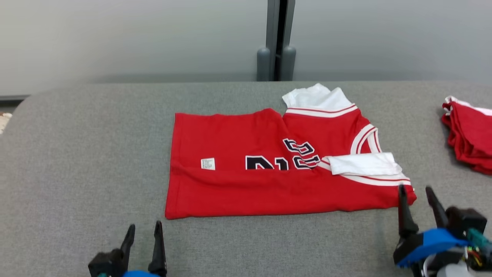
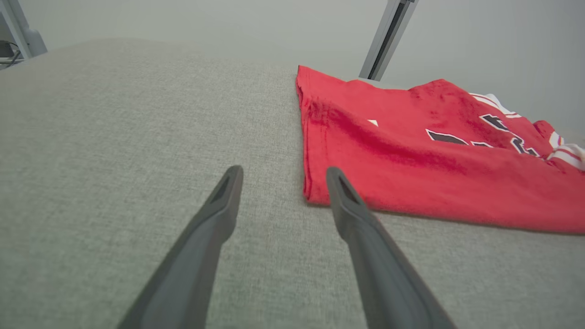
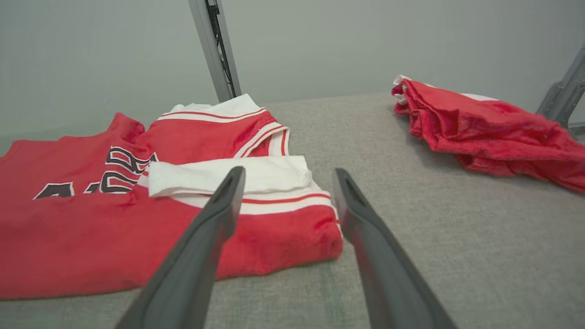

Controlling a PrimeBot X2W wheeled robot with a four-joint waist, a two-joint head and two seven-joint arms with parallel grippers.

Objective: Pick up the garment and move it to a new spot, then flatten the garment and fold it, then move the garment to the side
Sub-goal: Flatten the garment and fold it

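Garment: one, a red jersey lying flat near the middle of the grey worktop. Its near strip is folded up over the body, with the hem toward the robot's left. It has two white sleeves with red-striped trim, one poking out at the far edge and one lying on the body. Dark, white-edged numerals and a small white label show on the front. One heap of similar red-and-white cloth sits well apart at the worktop's right edge; I cannot tell how many pieces are in it.

The left end effector has its fingers spread wide and holds nothing, just short of the garment's near left corner. The right end effector, likewise wide and empty, is at the near right corner; whether a finger touches the cloth I cannot tell. All four fingers are long, dark and tapering.

The jersey looks soft and fleecy, the worktop coarse-woven with a rounded corner. One grey metal post rises behind.
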